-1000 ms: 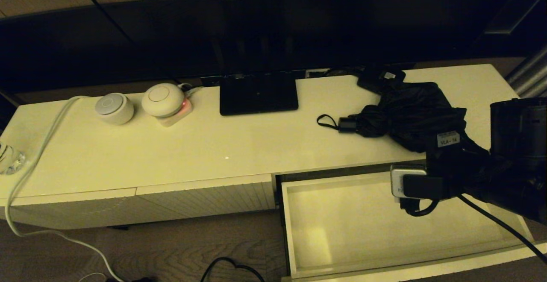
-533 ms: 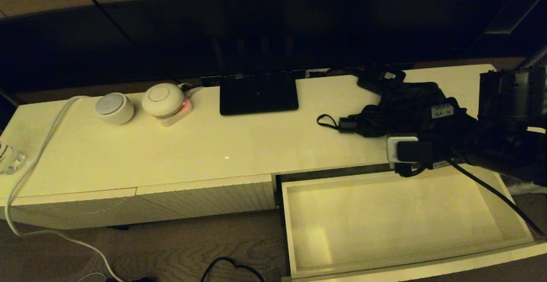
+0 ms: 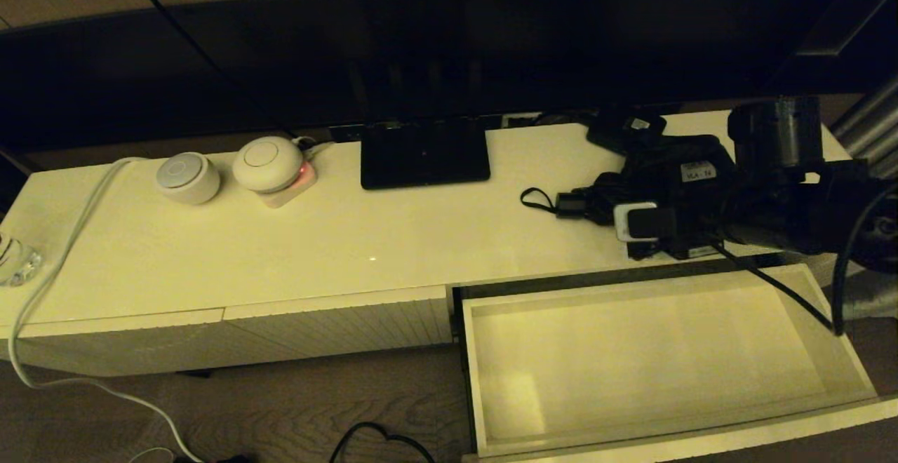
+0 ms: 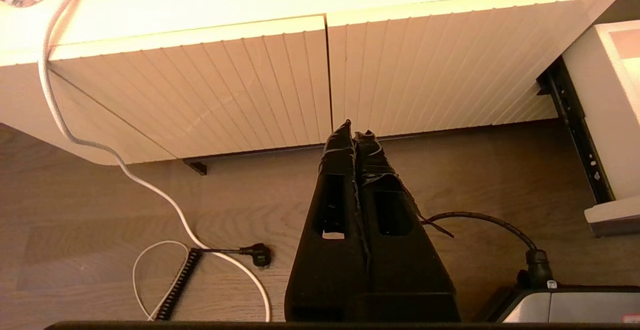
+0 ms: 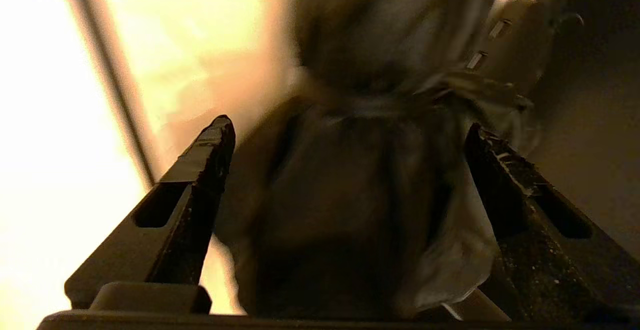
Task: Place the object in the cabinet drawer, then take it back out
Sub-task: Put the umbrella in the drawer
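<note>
The black folding umbrella (image 3: 652,168) lies on the cabinet top at the right, its short handle (image 3: 572,205) and thin wrist loop (image 3: 536,199) pointing left. My right arm's wrist (image 3: 677,203) hangs low over the bunched fabric. In the right wrist view my right gripper (image 5: 348,125) is open wide, and the dark fabric (image 5: 350,195) fills the gap between its fingers. The cabinet drawer (image 3: 645,358) stands pulled out below, with nothing in its cream interior. My left gripper (image 4: 355,132) is shut and empty, above the floor in front of the closed ribbed fronts (image 4: 250,85).
A flat black stand plate (image 3: 424,153) sits mid-back, and a small black box with a white label (image 3: 626,128) lies behind the umbrella. Two round white devices (image 3: 187,177) (image 3: 267,163) and a white cable (image 3: 70,238) occupy the left. A dark screen runs along the back.
My right arm has come down from above the drawer's back right corner and moved back over the umbrella on the cabinet top. The umbrella and drawer have not moved.
</note>
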You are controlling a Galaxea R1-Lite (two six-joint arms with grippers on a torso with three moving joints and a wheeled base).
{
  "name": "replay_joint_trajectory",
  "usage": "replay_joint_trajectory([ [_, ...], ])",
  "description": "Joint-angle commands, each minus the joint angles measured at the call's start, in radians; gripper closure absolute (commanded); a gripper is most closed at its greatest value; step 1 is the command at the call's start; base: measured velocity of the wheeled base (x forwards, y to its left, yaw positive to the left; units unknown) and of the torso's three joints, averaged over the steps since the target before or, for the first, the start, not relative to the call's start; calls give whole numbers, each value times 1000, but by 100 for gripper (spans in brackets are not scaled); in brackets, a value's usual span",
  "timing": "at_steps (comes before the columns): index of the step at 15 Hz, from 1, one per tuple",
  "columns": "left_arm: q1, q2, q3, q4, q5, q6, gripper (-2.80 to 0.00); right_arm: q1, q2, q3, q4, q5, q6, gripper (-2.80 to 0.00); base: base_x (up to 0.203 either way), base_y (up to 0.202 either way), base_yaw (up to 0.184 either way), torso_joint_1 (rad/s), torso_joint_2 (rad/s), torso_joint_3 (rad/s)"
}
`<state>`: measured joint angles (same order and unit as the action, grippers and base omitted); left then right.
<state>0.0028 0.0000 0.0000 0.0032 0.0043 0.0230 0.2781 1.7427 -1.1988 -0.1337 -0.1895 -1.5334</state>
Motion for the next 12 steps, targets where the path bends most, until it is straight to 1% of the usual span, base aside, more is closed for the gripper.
replay_joint_trajectory([
  [1, 0, 0, 3, 0, 0, 0, 0, 0, 63, -92, 16, -6, 0, -280, 0, 0, 0, 0, 0, 0],
  [4, 0, 0, 3, 0, 0, 0, 0, -5, 84, -224, 153, -33, 9, -280, 0, 0, 0, 0, 0, 0],
  [8, 0, 0, 3, 0, 0, 0, 0, -15, 113, -364, 367, -60, 126, -280, 0, 0, 0, 0, 0, 0],
  [10, 0, 0, 3, 0, 0, 0, 0, -16, 125, -392, 420, -83, 157, -280, 0, 0, 0, 0, 0, 0],
  [12, 0, 0, 3, 0, 0, 0, 0, -16, 127, -386, 424, -85, 169, -280, 0, 0, 0, 0, 0, 0],
])
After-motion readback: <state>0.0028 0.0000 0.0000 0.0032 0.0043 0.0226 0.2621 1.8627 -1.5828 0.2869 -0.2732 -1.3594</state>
